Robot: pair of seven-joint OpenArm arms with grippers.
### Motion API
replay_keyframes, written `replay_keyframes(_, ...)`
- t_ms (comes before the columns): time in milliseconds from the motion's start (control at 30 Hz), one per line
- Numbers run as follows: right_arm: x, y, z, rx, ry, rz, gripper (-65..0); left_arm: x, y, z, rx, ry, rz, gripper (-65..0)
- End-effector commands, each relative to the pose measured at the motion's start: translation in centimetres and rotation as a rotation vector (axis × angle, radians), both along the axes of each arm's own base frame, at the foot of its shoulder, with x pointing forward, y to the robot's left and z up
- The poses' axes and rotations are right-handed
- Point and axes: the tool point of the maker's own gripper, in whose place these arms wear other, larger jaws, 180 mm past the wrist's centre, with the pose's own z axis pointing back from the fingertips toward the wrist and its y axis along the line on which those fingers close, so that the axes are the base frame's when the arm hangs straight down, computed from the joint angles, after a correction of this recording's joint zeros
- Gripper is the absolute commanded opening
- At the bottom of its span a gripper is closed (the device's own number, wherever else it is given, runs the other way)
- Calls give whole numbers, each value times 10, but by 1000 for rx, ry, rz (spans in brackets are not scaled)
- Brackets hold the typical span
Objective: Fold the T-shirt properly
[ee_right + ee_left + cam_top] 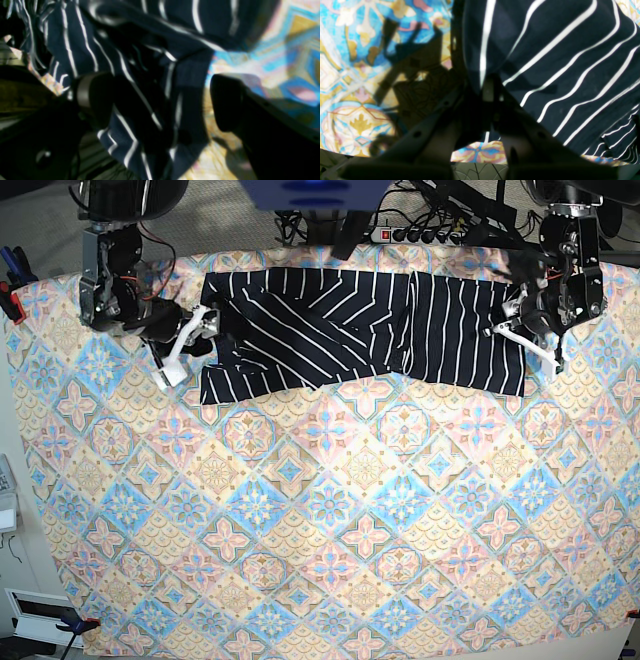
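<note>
The dark T-shirt (pixel 350 330) with thin white stripes lies spread sideways along the far part of the table, its left portion folded over in diagonal creases. My left gripper (pixel 507 323) sits at the shirt's right edge; in the left wrist view its fingertips (pixel 488 91) are pressed together on a raised fold of the T-shirt (pixel 557 62). My right gripper (pixel 198 335) is at the shirt's left edge. It stands open in the right wrist view, its fingers (pixel 95 95) wide apart with rumpled T-shirt cloth (pixel 82 45) lying loose between them.
A pastel diamond-patterned tablecloth (pixel 330 520) covers the whole table. A power strip and cables (pixel 420 235) run behind the far edge. Clamps (pixel 10 300) grip the cloth at the left edge.
</note>
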Motion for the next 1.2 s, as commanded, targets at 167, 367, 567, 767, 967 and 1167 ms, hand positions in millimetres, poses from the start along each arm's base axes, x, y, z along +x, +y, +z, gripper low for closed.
replay_keyframes(167, 1, 20, -9, 39, 10, 34, -76, 7, 4, 8, 11, -29, -8, -650)
replay_keyframes(367, -1, 27, -13, 54, 20, 44, -85, 7, 4, 8, 11, -29, -8, -650)
replay_keyframes(567, 0, 27, -13, 52, 19, 46, -308, 7, 4, 8, 12, -30, -7, -650)
replay_keyframes(767, 2, 23, -13, 45, 19, 40, -641, 12, -4, 8, -9, -43, -2, -650)
replay_keyframes(967, 15, 24, -3, 42, -22, 48, -644, 15, -12, 7, -32, -52, 6, -650)
replay_keyframes(1167, 45, 10, 27, 17, -140, 32, -644, 17, -25, 5, -67, -60, 18, -650)
